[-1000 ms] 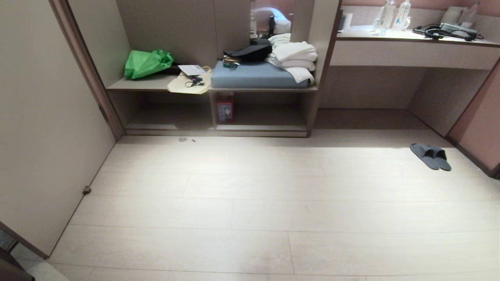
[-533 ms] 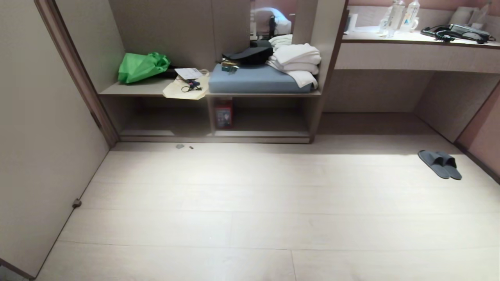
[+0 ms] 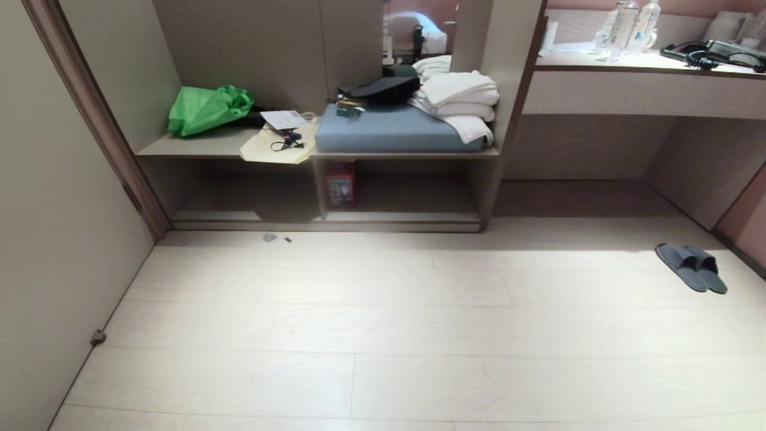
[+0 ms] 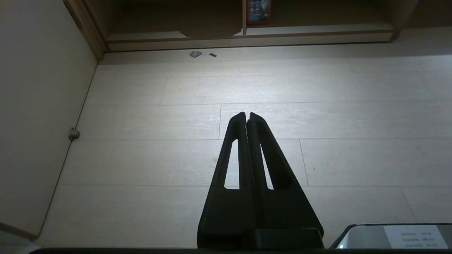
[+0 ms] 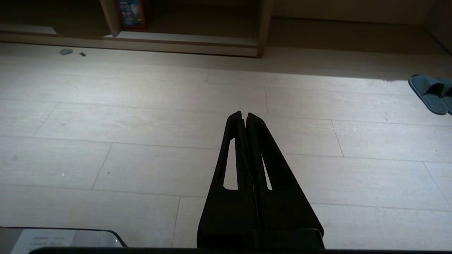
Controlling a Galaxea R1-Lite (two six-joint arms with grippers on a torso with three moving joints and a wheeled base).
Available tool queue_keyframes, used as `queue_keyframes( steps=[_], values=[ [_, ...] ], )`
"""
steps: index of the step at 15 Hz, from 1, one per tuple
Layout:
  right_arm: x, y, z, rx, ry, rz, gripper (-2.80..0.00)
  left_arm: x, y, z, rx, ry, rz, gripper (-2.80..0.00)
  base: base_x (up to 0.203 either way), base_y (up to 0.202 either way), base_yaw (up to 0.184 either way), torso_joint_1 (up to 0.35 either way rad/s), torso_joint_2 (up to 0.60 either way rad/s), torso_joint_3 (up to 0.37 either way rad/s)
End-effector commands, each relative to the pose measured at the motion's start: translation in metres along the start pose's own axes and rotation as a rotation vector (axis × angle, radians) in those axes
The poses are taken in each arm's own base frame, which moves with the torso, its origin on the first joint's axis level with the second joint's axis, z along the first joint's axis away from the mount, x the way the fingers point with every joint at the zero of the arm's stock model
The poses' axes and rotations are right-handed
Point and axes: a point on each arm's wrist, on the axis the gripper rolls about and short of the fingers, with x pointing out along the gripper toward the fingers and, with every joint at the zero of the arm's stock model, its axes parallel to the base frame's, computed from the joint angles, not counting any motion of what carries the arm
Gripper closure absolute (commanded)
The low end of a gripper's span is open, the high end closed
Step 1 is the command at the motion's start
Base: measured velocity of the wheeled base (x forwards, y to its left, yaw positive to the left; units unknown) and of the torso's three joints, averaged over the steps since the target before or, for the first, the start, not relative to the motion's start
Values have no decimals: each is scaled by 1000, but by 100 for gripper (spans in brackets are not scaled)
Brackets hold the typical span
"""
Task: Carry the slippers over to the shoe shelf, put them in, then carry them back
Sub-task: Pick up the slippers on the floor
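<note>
- Two compartments make up the shoe shelf (image 3: pixel 413 216), a low grey-brown wood-grain cubby with a pale raised base board; an upright panel divides it, and a small red box (image 3: pixel 340 184) stands against that panel. Nothing else shows inside either compartment.
- On the ledge above the cubby lie a green bag (image 3: pixel 203 109) at the left end, a cream tote (image 3: pixel 276 146) with papers hanging over the front edge, and a blue cushion (image 3: pixel 389 129) bearing a black cap (image 3: pixel 380 88) and folded white towels (image 3: pixel 459 99).
- To the right, a surface (image 3: pixel 646 63) carries bottles (image 3: pixel 634 24) and a black telephone (image 3: pixel 715 54); the recess beneath it has no base board.
- The slippers (image 3: pixel 691 267), dark grey-blue, flat, backless, with rounded toes, lie on the floor (image 3: pixel 383 323) near its right edge, well apart from the shoe shelf and in front of the recess.
- The pair lie side by side and touching, their long axes parallel, running diagonally from the recess side toward the right wall.
- Two small scraps (image 3: pixel 275 238) lie on the floor just in front of the shelf's left compartment.
- Left end effector (image 4: pixel 247 115): fingers pressed together, empty, hanging over bare floor.
- Right end effector (image 5: pixel 244 114): fingers likewise together, empty, over bare floor; the slippers appear at the far side of that view.
</note>
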Motion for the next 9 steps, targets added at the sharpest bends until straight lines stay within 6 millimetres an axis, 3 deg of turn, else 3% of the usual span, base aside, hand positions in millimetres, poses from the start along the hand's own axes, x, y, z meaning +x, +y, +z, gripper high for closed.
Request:
queue_keyframes(
  steps=[1, 9],
  values=[
    [0, 0, 0, 0, 0, 0, 0, 0, 0, 0, 0, -1, 0, 0, 197, 0, -4, -2, 2, 3],
    [0, 0, 0, 0, 1, 0, 0, 0, 0, 0, 0, -2, 0, 0, 196, 0, 0, 1, 2, 1]
  ],
)
